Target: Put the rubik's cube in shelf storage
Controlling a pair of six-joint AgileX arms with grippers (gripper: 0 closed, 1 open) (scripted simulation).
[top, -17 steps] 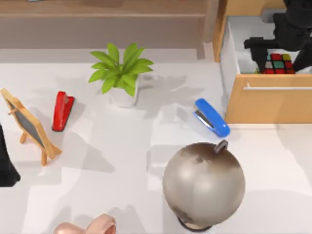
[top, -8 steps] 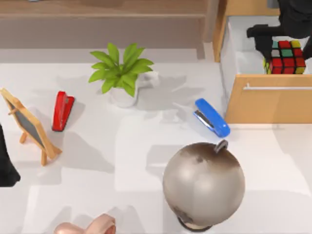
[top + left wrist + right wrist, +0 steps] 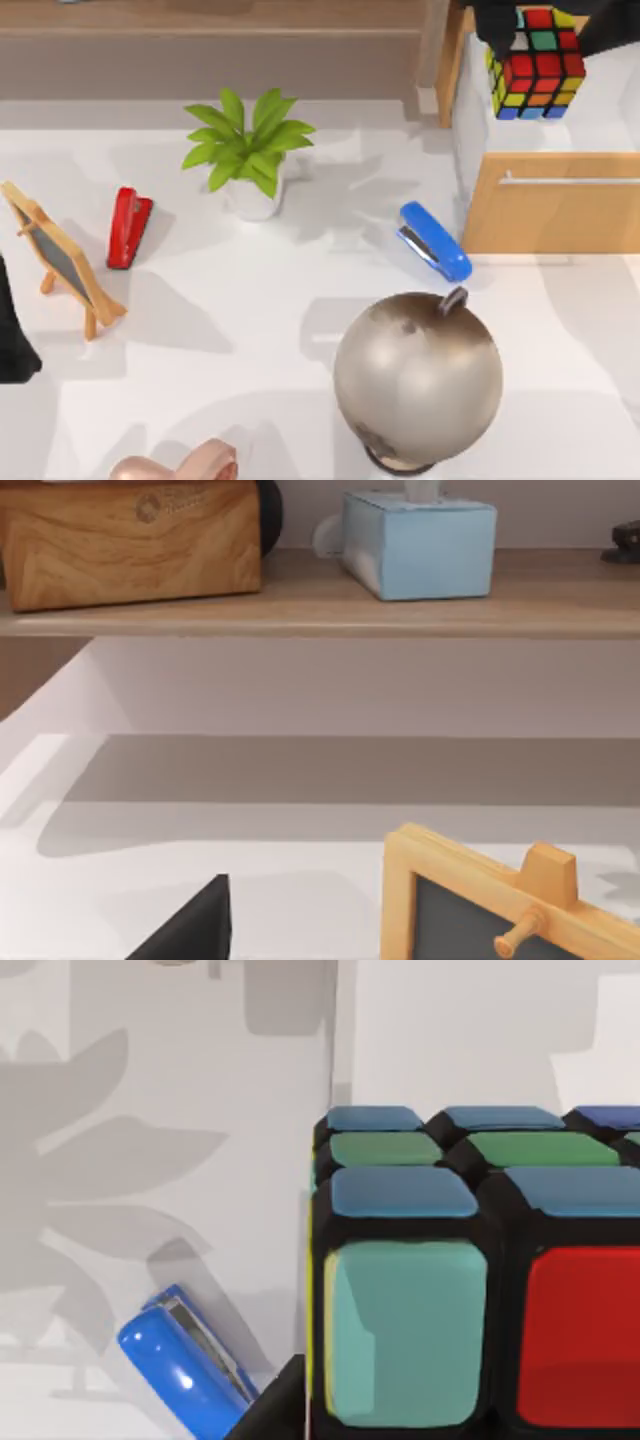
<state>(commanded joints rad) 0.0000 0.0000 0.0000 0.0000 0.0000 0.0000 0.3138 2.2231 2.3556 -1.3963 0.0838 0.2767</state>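
Now that our right gripper [image 3: 500,25] has lifted the rubik's cube [image 3: 536,62] out of the open drawer [image 3: 545,205], jaws clamped on it, the cube hangs above the drawer cavity. Next we judge it must travel left to the shelf storage [image 3: 215,45]. Our left arm [image 3: 12,340] stays parked.
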